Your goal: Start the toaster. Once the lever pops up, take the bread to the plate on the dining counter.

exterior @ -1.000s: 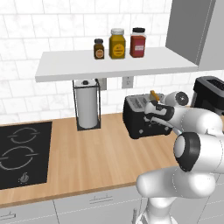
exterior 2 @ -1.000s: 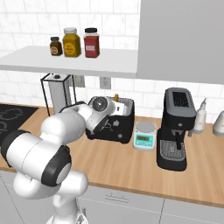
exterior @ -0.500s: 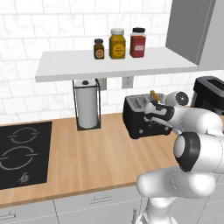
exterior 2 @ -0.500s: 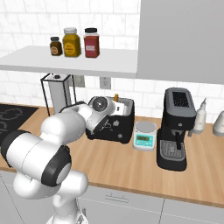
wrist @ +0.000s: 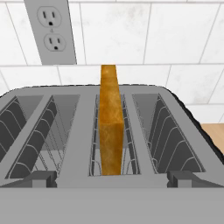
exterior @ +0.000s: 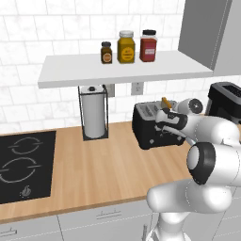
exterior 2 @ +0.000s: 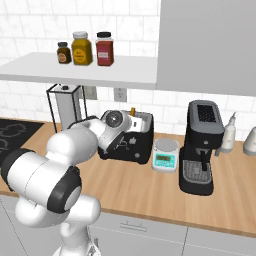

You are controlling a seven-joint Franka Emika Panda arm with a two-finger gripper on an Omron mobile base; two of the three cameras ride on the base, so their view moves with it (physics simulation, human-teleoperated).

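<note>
1. The toaster [exterior: 153, 127] is a small black box with a silver top. It sits on the wood surface [exterior: 108, 174], close to the tiled wall.
2. The bread [wrist: 109, 127] is a tan slice. It stands up straight in a slot of the toaster and sticks out above the top.
3. In the hand view, the bread is in the middle, with wire racks on both sides of it.
4. The tool [wrist: 112, 178] is at the upper front edge of the toaster. Its two dark tips [wrist: 41, 178] stand wide apart, one on each side of the bread.
5. The tips are not touching the bread. The tool holds nothing.
6. In the left base view, the tool [exterior: 164, 123] is at the right end of the toaster, and the bread [exterior: 165, 102] pokes up just above it.
7. A paper towel roll [exterior: 93, 115] stands in a wire holder to the left of the toaster.
8. A black cooktop [exterior: 23, 164] is set in the surface, far on the left.
9. A white shelf [exterior: 122, 70] hangs above the toaster. Three jars [exterior: 126, 47] stand on it in a row.
10. In the right base view, a small scale [exterior 2: 165, 155] sits just right of the toaster [exterior 2: 135, 142]. A tall black coffee machine [exterior 2: 201, 145] stands to the right of the scale.
11. A wall plug socket [wrist: 51, 28] is on the tiles behind the toaster.
</note>
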